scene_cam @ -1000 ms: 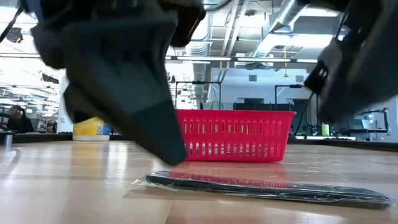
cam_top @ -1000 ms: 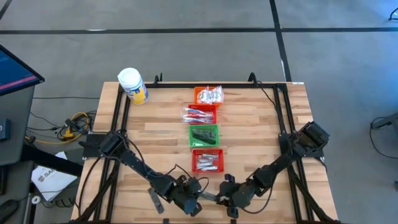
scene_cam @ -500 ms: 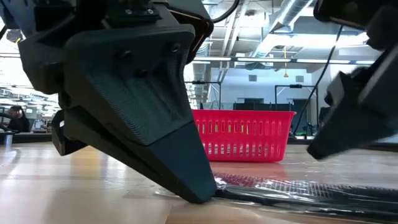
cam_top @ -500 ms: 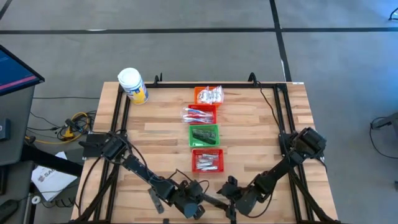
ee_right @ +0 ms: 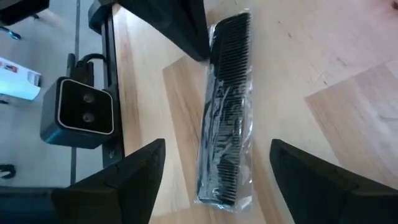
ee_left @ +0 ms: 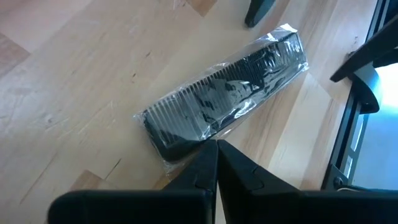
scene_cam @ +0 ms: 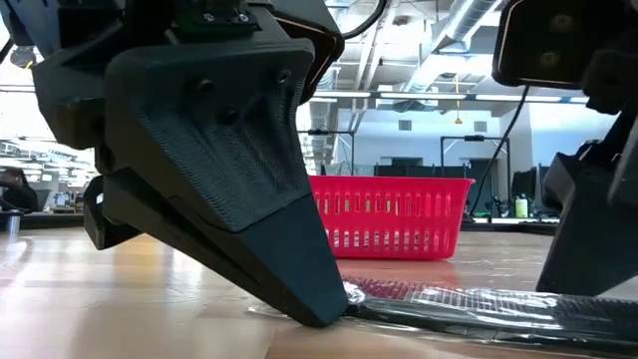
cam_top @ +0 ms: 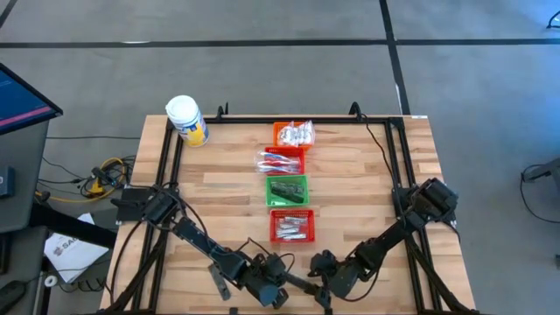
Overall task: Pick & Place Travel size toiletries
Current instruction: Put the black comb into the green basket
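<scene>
A black comb in a clear wrapper [ee_left: 230, 93] lies flat on the wooden table near its front edge, between my two grippers [cam_top: 302, 285]. My left gripper [ee_left: 216, 149] is shut, with its tips down at the comb's left end. My right gripper [ee_right: 217, 144] is open and hovers over the comb's other half [ee_right: 227, 106], one finger on each side, touching nothing. Four small baskets of toiletries stand in a row up the table's middle: orange [cam_top: 293, 133], red [cam_top: 282, 160], green [cam_top: 287, 189] and red [cam_top: 291, 226]. My left gripper sets its shut fingertips [scene_cam: 334, 309] on the wrapper's edge at the comb's left end [ee_left: 180, 146]. The fingers slant down from the table's left. The comb stays flat on the table. Whether any wrapper is caught between the tips, I cannot tell.
A large white jar with a yellow label [cam_top: 186, 120] stands at the far left corner. The low camera [ee_right: 78, 112] sits on the table's front rail close to the comb. Black frame rails run along the left, right and far edges.
My left gripper has come down, slanting toward the table's right, and set its shut tips on the comb's left end. My right gripper has sunk lower over the comb's right half. The comb still lies flat.
</scene>
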You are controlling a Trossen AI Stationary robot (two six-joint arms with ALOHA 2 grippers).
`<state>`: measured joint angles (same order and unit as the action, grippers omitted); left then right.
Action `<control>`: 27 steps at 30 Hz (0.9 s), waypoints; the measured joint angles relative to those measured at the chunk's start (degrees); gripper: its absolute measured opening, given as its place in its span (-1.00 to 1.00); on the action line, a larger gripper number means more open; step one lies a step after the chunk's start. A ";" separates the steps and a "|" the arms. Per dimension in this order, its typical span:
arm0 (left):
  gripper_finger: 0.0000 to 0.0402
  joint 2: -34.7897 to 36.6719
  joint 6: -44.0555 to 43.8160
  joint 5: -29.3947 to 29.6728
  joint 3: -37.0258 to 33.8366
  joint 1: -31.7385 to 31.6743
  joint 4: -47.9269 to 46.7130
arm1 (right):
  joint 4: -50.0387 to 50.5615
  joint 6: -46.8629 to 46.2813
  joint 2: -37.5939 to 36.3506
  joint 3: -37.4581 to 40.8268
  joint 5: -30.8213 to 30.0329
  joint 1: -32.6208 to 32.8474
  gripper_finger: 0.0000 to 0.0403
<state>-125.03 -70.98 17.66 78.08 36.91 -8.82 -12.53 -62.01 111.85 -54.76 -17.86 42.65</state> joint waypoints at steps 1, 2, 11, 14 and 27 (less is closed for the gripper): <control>-1.00 0.00 0.04 -0.06 0.00 -0.04 0.00 | 0.02 0.01 0.00 0.00 0.10 0.01 0.40; -1.00 0.00 0.08 0.05 -0.02 -0.02 0.00 | -0.06 -0.01 0.00 0.00 0.47 0.01 0.40; -1.00 0.00 0.15 0.66 -0.04 -0.63 0.02 | -1.03 -1.08 -0.15 0.00 7.64 -2.47 0.40; -1.00 -0.01 0.16 1.04 -0.04 -0.82 0.02 | -1.55 -1.06 -0.15 0.00 10.02 -3.17 0.39; -1.00 -0.04 0.63 3.15 -0.09 -2.49 0.11 | -2.65 -0.55 -0.04 0.00 16.20 -5.05 0.39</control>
<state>-125.08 -70.36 20.81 78.00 34.42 -8.71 -15.18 -62.56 111.81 -54.76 -1.67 37.60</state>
